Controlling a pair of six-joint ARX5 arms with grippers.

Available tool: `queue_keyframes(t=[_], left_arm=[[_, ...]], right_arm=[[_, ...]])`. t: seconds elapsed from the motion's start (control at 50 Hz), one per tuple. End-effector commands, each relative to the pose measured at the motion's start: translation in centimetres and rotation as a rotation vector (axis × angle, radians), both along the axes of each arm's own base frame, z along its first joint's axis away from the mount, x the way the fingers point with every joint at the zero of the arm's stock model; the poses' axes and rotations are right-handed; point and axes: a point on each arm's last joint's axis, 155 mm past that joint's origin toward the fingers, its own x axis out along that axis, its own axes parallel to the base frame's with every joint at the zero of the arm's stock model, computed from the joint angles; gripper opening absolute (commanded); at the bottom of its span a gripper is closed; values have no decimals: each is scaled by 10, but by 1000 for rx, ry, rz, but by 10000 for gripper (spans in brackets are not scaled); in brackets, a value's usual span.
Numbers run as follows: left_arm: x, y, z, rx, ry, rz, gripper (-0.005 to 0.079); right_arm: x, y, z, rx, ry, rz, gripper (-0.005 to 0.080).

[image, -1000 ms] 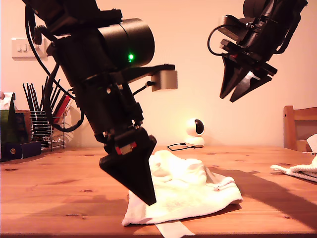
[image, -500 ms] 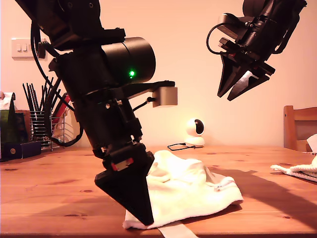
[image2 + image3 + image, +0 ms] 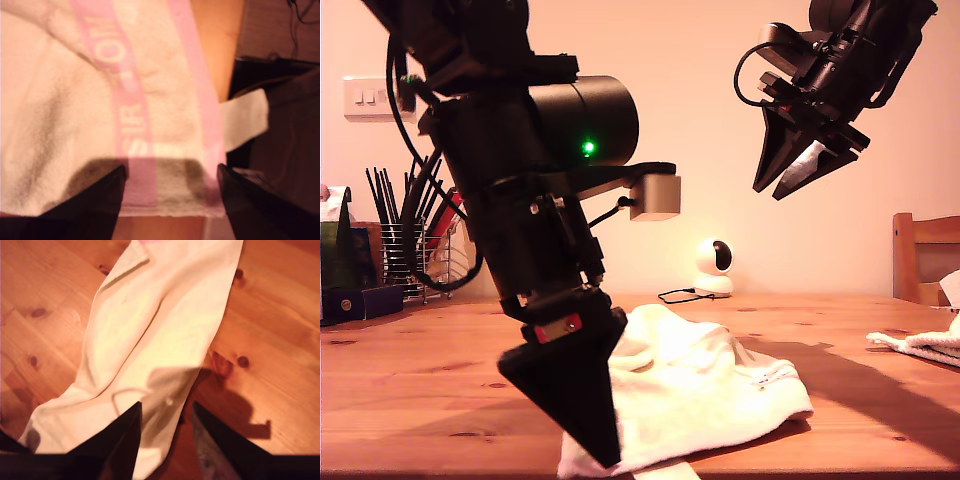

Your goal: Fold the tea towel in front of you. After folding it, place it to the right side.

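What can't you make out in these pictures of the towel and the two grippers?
- Whether my first gripper actually pinches the towel: in the exterior view its fingers hide the contact, and the first wrist view is blurred.
- The pink lettering on the towel: cut off and blurred in the first wrist view.
- The towel's pale tag: cut off by the exterior view's bottom.
- My second gripper hangs high, open, holding nothing.

Knotty wooden table (image 3: 440,350), crumpled white tea towel (image 3: 700,390), white camera (image 3: 717,268), utensil rack (image 3: 405,262)
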Motion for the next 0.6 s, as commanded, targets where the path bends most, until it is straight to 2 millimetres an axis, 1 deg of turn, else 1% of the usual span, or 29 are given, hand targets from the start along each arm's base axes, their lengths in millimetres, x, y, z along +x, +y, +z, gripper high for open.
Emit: queue_keyframes(t=[0.0,0.14,0.2,0.34,0.48,0.58], left_arm=[[-6,2,-9,28,37,7,537],[-2,-4,2,18,43,31,537],[-3,-7,4,7,54,26,537],[-13,-6,3,15,89,19,537],[-15,-11,4,7,80,5,537],[-13,-10,3,17,68,7,537]], right_arm=[[0,3,-9,1,17,13,284],[0,3,-9,1,15,13,284],[0,3,-9,1,17,13,284],[0,3,-9,1,15,13,284],[1,3,-8,2,11,12,284],[1,4,-8,3,9,13,284]])
